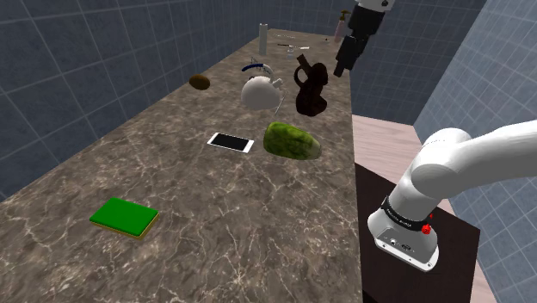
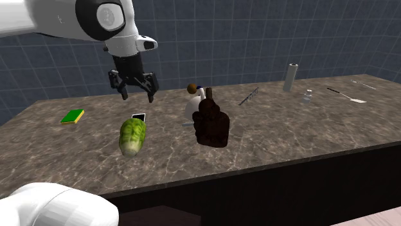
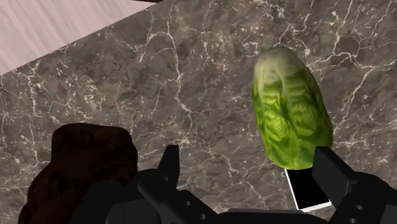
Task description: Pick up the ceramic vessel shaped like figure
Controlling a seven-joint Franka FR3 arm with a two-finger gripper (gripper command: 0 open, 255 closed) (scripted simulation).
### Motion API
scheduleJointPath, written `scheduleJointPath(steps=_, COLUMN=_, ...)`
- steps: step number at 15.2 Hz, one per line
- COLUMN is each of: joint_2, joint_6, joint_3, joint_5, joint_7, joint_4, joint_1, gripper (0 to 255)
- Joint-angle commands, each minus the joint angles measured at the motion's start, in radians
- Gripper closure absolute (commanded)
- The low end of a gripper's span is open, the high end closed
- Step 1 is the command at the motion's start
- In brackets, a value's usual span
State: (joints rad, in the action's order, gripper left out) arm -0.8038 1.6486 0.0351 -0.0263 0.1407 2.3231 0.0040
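Note:
The figure-shaped vessel [image 1: 311, 86] [image 2: 211, 122] is dark brown and stands upright on the marble counter [image 1: 181, 185]. It is next to a white teapot [image 1: 261, 90] [image 2: 192, 109]. My black gripper [image 1: 343, 67] [image 2: 137, 93] hangs open well above the counter with nothing between its fingers. In the second exterior view it is to the left of the vessel and above a green lettuce [image 2: 133, 136]. In the wrist view the vessel [image 3: 83, 168] lies beside one finger of the gripper [image 3: 249, 170], outside the gap, and the lettuce [image 3: 291, 108] is ahead of the other finger.
A white-framed phone [image 1: 231, 142] [image 3: 308, 189] lies flat beside the lettuce [image 1: 292, 139]. A green and yellow sponge sits near the counter's front, and a brown round thing [image 1: 200, 82] lies at its far side. A grey cylinder [image 2: 291, 78] and utensils [image 2: 347, 95] are at the far end.

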Motion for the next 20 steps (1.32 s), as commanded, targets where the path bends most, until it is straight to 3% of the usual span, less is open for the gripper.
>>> scheduleJointPath(steps=1, joint_2=0.0, joint_6=0.0, joint_3=0.0, joint_5=0.0, joint_7=0.0, joint_4=0.0, joint_1=0.0, gripper=0)
scheduleJointPath(steps=11, joint_2=0.35, joint_6=0.078, joint_3=0.17, joint_5=0.066, joint_7=0.283, joint_4=-0.221, joint_1=0.009, gripper=0)
scheduleJointPath(steps=20, joint_2=0.721, joint_6=0.075, joint_3=0.283, joint_5=0.023, joint_7=0.539, joint_4=-0.546, joint_1=0.009, gripper=0)
